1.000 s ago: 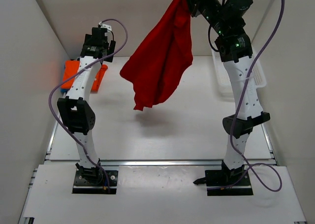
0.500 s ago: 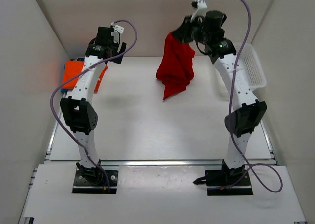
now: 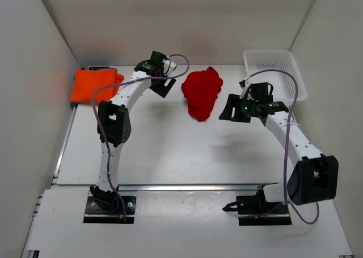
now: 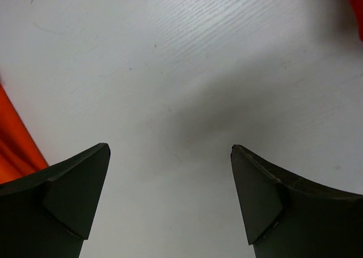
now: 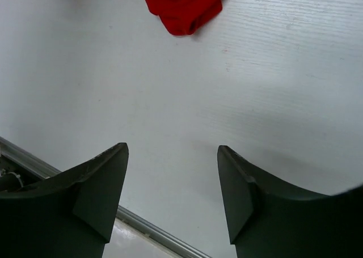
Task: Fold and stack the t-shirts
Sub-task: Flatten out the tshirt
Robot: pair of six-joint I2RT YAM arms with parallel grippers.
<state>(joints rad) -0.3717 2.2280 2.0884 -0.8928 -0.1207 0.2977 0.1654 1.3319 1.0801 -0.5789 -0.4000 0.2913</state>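
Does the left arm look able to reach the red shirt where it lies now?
Probably yes. The left arm holds its open fingers close beside the red shirt, and only bare table lies between them.

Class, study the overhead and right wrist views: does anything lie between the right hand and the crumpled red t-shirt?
Nothing visible does. The right hand, jaws apart and empty, faces the red t-shirt across bare table. The left hand sits on the shirt's other side, not in between.
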